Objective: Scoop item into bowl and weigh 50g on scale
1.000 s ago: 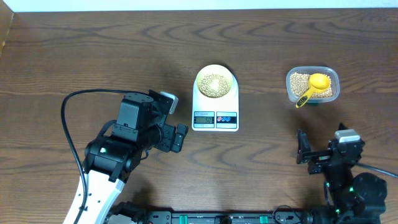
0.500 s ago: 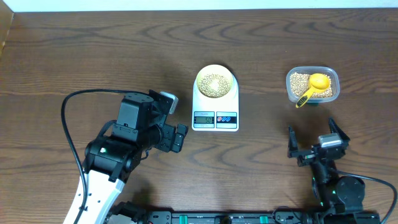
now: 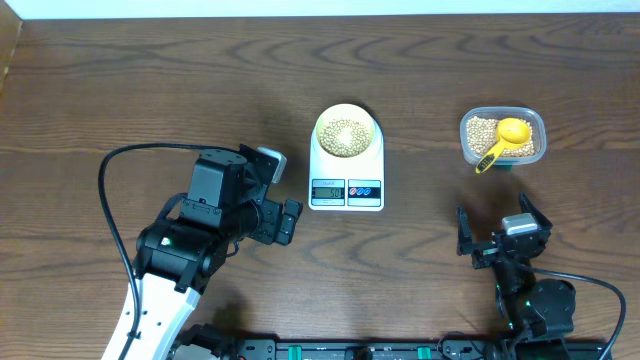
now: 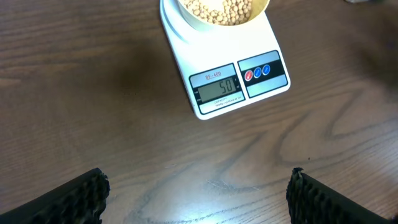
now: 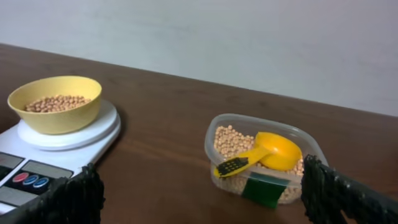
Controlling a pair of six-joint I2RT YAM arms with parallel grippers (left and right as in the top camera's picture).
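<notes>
Your left fingers [image 4: 81,199] stand wide apart, one black ribbed pad in each lower corner of the left wrist view. They hold nothing, and only bare dark brown wooden bench [image 4: 93,112] lies between them. Ahead of them, clear of both pads, sits the white rounded-rectangular digital kitchen scale [image 4: 180,50]. Its small grey display [image 4: 216,91] reads 50, with a red and two blue round buttons [image 4: 258,71] just beside it. On its platform rests the small round pale-yellow bowl [image 4: 260,9], which holds a low heap of tiny round tan beans [image 4: 217,7].

Your right fingers [image 5: 71,199] are spread just as wide and are equally empty. Beyond them on the bench stands the clear rounded-rectangular plastic container [image 5: 249,119], touching neither pad. It holds more of the same beans. A yellow plastic scoop [image 5: 280,151] lies on top of them, its handle reaching toward the near left rim. A green label [image 5: 261,188] shows on the container's near wall. In that view the scale and the bowl lie off to the left, well apart from the container.

From overhead, your left arm [image 3: 190,240] is folded at the near left of the bench. Its wrist points toward the scale's near left corner, and a black cable [image 3: 105,170] loops out behind it. Your right arm [image 3: 535,300] sits low at the near right edge, its wrist aimed toward the far side of the bench, at the container.
</notes>
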